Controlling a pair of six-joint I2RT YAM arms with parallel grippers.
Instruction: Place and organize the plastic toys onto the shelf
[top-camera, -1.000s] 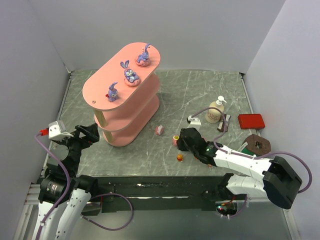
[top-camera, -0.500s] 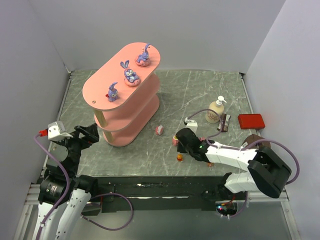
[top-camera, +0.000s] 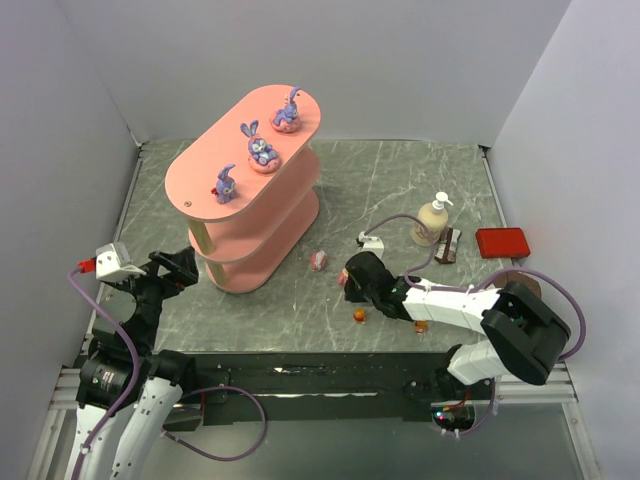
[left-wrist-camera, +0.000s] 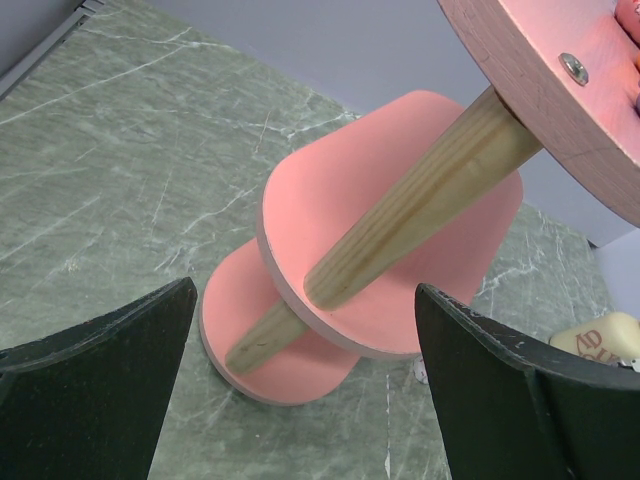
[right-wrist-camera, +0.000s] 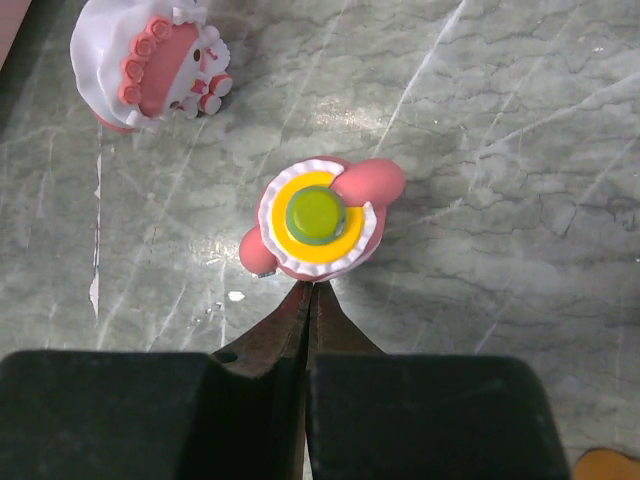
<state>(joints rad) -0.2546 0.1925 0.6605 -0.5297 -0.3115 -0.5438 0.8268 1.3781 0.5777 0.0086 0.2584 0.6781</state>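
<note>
The shelf (top-camera: 250, 195) stands at the back left with three purple bunnies (top-camera: 262, 148) on its top board. A pink-and-white egg-like toy (top-camera: 319, 261) lies on the table to its right, also in the right wrist view (right-wrist-camera: 150, 75). My right gripper (top-camera: 349, 276) is shut and empty; its tips (right-wrist-camera: 312, 288) touch the near edge of a pink toy with a yellow-and-green top (right-wrist-camera: 318, 222). A tiny orange toy (top-camera: 360, 315) lies just near of it. My left gripper (top-camera: 176, 265) is open and empty (left-wrist-camera: 310, 400), facing the shelf's lower boards (left-wrist-camera: 400, 230).
A cream pump bottle (top-camera: 432, 220) and a flat red box (top-camera: 501, 241) stand at the right. A second small orange piece (top-camera: 421, 325) lies beside the right arm. A brown round object (top-camera: 512, 285) is partly hidden behind that arm. Walls close in on three sides.
My right gripper has moved left and a little farther away, up against the pink toy. The left arm and the shelf have not moved.
</note>
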